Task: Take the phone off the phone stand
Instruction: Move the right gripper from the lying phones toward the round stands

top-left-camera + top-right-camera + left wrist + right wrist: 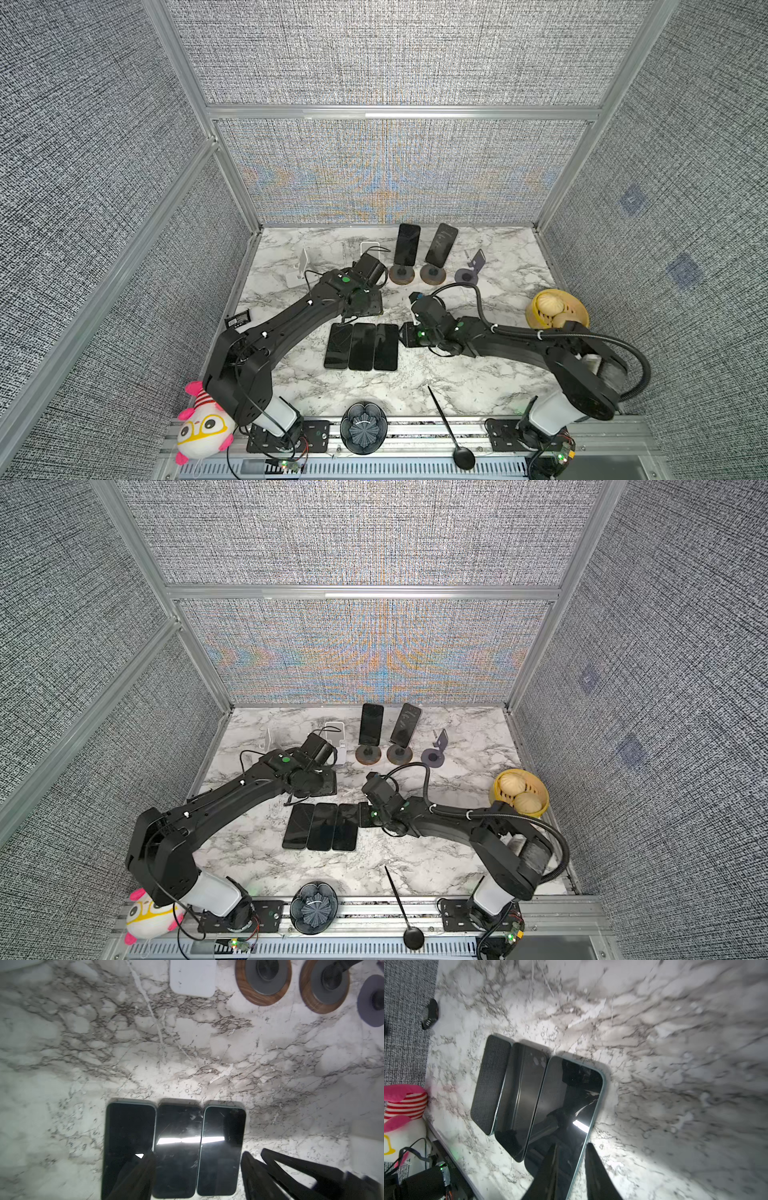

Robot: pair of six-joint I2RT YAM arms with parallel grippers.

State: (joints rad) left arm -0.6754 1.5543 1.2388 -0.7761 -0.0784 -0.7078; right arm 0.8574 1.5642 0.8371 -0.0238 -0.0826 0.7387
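Black fingers point(596, 1167) of the right gripper point(572, 1145) stand a little apart and clamp nothing. One lies over the dark screen of the teal-edged phone point(571, 1093), and its partner lies over the marble table point(675, 1064) just beyond that phone's long edge. This phone lies flat, screen up, at the right end of the row of three flat phones point(361, 347), which sit side by side with edges touching in the middle of the table.

The left gripper point(197, 1154) hangs over the same row with its fingers point(139, 1176) spread wide and nothing between them. The blurred one overlaps the seam between the left and middle phones.

Farther back, near the rear wall, the left standing phone point(406, 245) leans upright in the left wooden stand point(401, 275). Just beside it, the right standing phone point(441, 245) leans in the right wooden stand point(433, 274). A small purple stand point(467, 275) sits to their right, and a white stand point(303, 266) sits well to their left.

A yellow steamer basket point(575, 320) rests by the right wall. A black spoon point(451, 428) lies across the front rail.
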